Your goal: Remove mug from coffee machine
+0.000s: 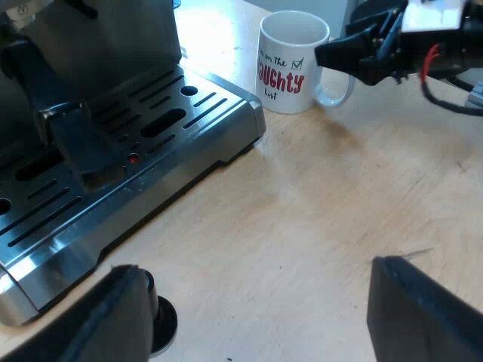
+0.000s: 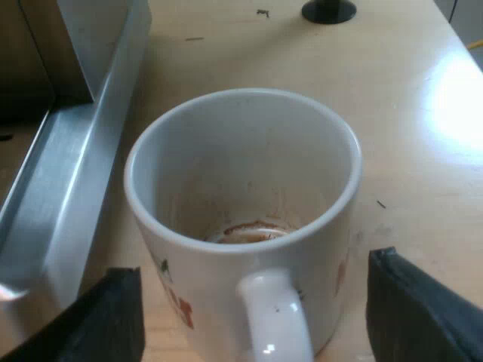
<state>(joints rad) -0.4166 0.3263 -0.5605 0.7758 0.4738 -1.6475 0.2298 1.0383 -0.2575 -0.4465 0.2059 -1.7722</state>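
A white mug (image 1: 290, 64) with red and black lettering stands upright on the wooden table, just off the corner of the espresso machine's drip tray (image 1: 151, 151). My right gripper (image 1: 328, 54) is at the mug's handle (image 1: 339, 94). From its own view the right gripper (image 2: 253, 268) is open, one finger on each side of the mug's handle (image 2: 275, 317), neither touching it. Inside the mug (image 2: 241, 173) there is brown coffee residue at the bottom. My left gripper (image 1: 256, 270) is open and holds nothing, low over the bare table beside the machine.
The holder's dark handle (image 1: 75, 139) juts out over the slotted drip tray, a red spot (image 1: 133, 158) beside it. The steel edge of the machine (image 2: 68, 173) runs close along the mug. A black round object (image 2: 328, 9) sits on the table beyond the mug.
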